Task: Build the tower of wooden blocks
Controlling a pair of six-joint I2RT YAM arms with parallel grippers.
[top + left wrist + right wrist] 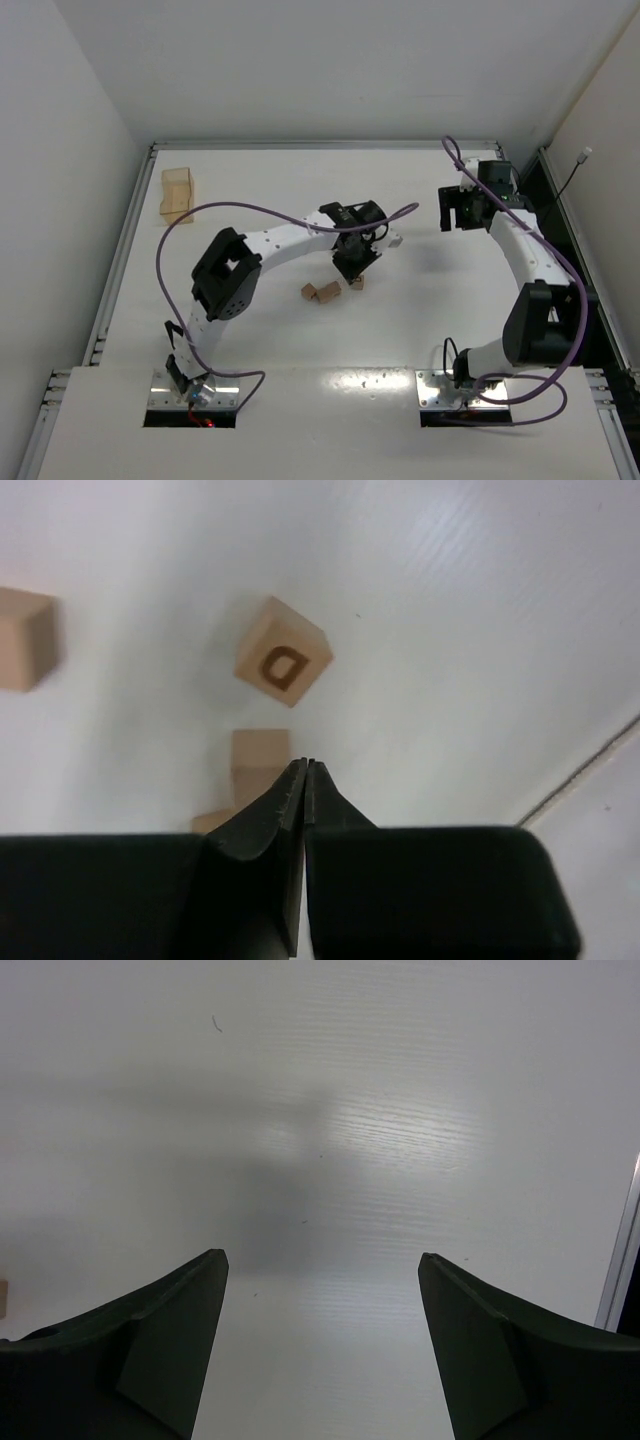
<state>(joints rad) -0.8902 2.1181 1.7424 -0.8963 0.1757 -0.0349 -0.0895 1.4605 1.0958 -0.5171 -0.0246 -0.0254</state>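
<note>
The white table carries a tan tray near its far left corner. Around the middle, a little toward the near edge, a small wooden block lies close beside a second block, with a third block just to their right.

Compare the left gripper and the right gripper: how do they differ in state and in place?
The left gripper is shut, its fingers pressed together; the right gripper is open, its fingers wide apart. The left gripper hangs above small wooden blocks near mid-table; the right gripper sits at the far right, away from them. Both hold nothing.
</note>
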